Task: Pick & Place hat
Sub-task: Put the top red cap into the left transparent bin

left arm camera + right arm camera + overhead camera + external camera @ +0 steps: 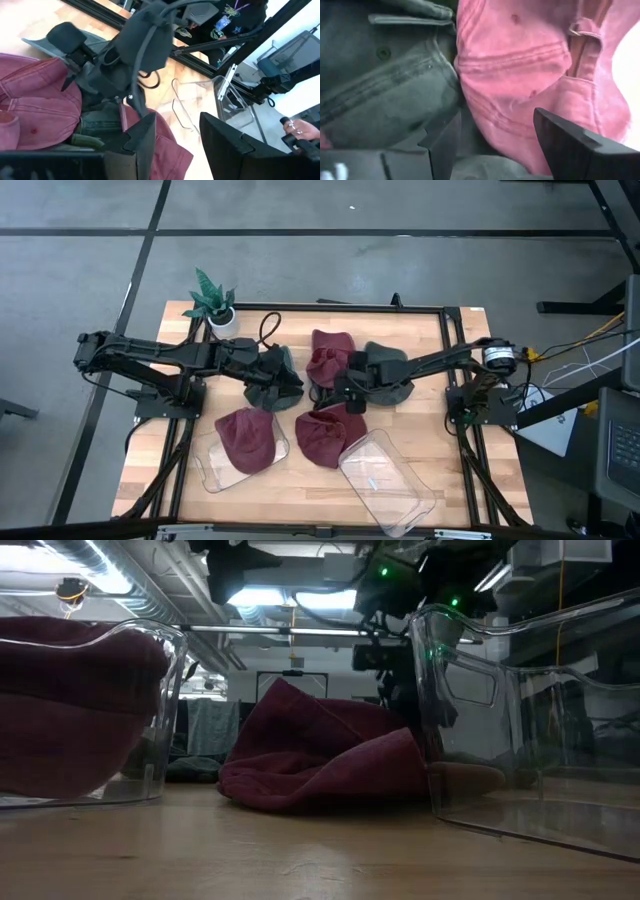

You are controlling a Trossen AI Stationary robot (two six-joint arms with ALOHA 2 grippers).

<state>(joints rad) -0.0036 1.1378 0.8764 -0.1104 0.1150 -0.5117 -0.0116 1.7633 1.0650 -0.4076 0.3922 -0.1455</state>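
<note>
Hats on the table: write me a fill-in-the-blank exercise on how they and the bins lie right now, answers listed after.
1. The clear bin on the left holds one ____ hat.
2. The clear bin on the right is ____.
3. The potted plant stands by the table's far ____ corner.
4. The right gripper hangs with its jaws ____ over the maroon hats in the middle.

Missing words: maroon; empty; left; open

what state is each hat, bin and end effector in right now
left clear plastic bin: holds a maroon hat
right clear plastic bin: empty
maroon hat between the bins: on table, crumpled
left end effector: open, over dark grey hat
right end effector: open, above upper maroon hat
</note>
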